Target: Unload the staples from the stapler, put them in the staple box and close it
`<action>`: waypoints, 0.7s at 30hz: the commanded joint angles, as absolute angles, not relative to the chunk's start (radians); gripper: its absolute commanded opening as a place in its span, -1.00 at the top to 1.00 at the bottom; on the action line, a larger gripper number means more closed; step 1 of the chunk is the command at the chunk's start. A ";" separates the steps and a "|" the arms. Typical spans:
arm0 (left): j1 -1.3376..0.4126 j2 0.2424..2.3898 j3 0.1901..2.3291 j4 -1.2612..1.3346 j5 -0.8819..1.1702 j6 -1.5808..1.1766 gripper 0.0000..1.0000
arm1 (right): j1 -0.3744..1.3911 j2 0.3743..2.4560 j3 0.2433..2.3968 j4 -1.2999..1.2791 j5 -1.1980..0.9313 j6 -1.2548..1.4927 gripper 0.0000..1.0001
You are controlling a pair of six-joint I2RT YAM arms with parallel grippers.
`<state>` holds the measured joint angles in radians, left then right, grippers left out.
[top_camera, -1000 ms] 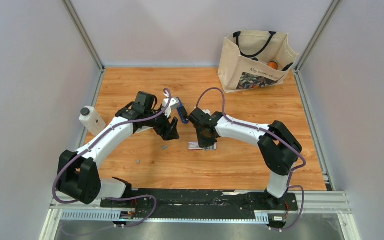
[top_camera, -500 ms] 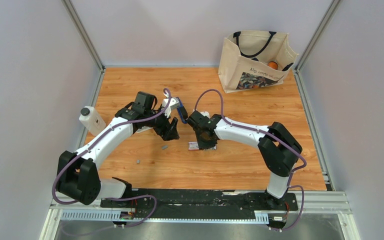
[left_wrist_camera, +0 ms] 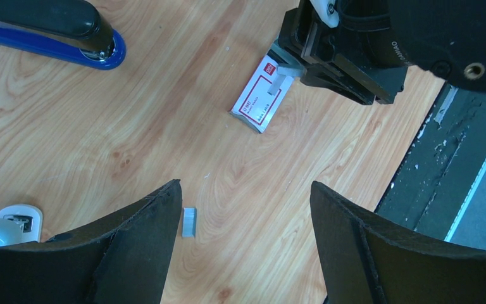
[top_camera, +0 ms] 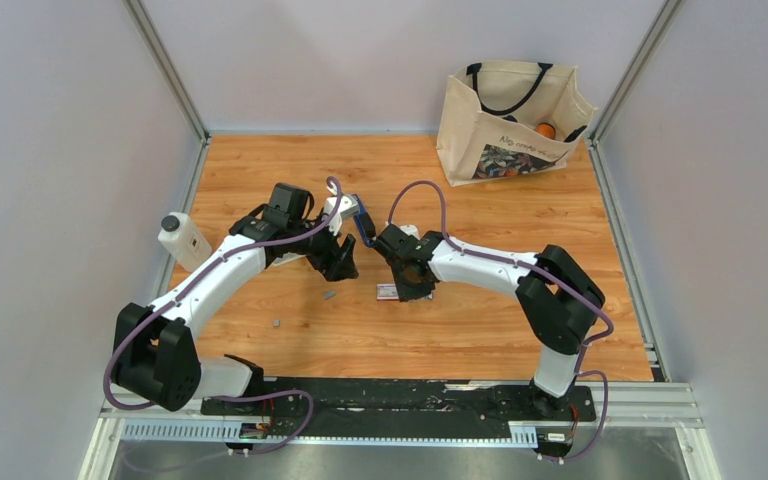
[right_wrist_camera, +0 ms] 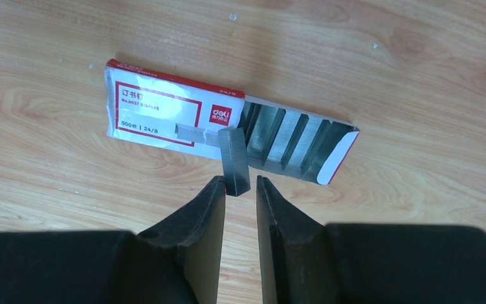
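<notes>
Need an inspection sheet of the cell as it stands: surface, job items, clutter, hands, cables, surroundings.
Surface: wooden table, no damage seen.
Job's things: blue stapler lying free of both hands; loose staples on the wood; staple strip standing at the open staple box.
Clutter: tote bag far right; white bottle at left edge.
Hands: left hand open, empty; right hand closing on staple strip.
Cables: purple cables along both arms, no snag seen.
Surroundings: grey walls, nothing else seen.

Blue-black stapler [left_wrist_camera: 44, 35] lying shut; grey staples [left_wrist_camera: 189, 222] scattered apart.
</notes>
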<state>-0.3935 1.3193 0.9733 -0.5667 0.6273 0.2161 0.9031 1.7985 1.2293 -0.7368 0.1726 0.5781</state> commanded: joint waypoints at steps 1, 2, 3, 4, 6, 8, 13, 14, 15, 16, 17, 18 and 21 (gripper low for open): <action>-0.399 1.284 0.983 -0.578 0.638 0.247 -0.64 | 0.914 1.773 1.221 -0.709 0.173 0.568 0.45; -0.399 1.284 0.982 -0.578 0.638 0.248 -0.64 | 0.914 1.776 1.223 -0.707 0.173 0.568 0.46; -0.399 1.284 0.983 -0.580 0.637 0.245 -0.64 | 0.916 1.779 1.224 -0.706 0.172 0.568 0.48; -0.399 1.284 0.983 -0.580 0.638 0.247 -0.64 | 0.914 1.782 1.226 -0.704 0.170 0.566 0.50; -0.399 1.282 0.983 -0.581 0.637 0.247 -0.64 | 0.914 1.789 1.229 -0.700 0.172 0.568 0.53; -0.399 1.282 0.982 -0.583 0.635 0.249 -0.64 | 0.914 1.787 1.229 -0.692 0.172 0.568 0.58; -0.399 1.282 0.982 -0.584 0.632 0.255 -0.64 | 0.923 1.766 1.221 -0.684 0.198 0.561 0.73; -0.399 1.284 0.980 -0.586 0.632 0.253 -0.64 | 0.926 1.757 1.218 -0.684 0.204 0.558 0.75; -0.399 1.284 0.982 -0.586 0.632 0.253 -0.64 | 0.930 1.750 1.215 -0.686 0.212 0.557 0.77; -0.399 1.285 0.983 -0.584 0.632 0.252 -0.64 | 0.933 1.744 1.213 -0.687 0.221 0.554 0.79; -0.399 1.284 0.983 -0.586 0.632 0.252 -0.64 | 0.936 1.737 1.212 -0.689 0.232 0.552 0.81; -0.399 1.284 0.982 -0.584 0.632 0.252 -0.64 | 0.939 1.733 1.210 -0.690 0.242 0.549 0.84; -0.399 1.281 0.982 -0.586 0.632 0.250 -0.64 | 0.959 1.724 1.215 -0.707 0.279 0.538 0.88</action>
<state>-0.3935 1.3182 0.9733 -0.5861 0.6258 0.2276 0.9333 1.7775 1.2087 -0.7158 0.2058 0.5655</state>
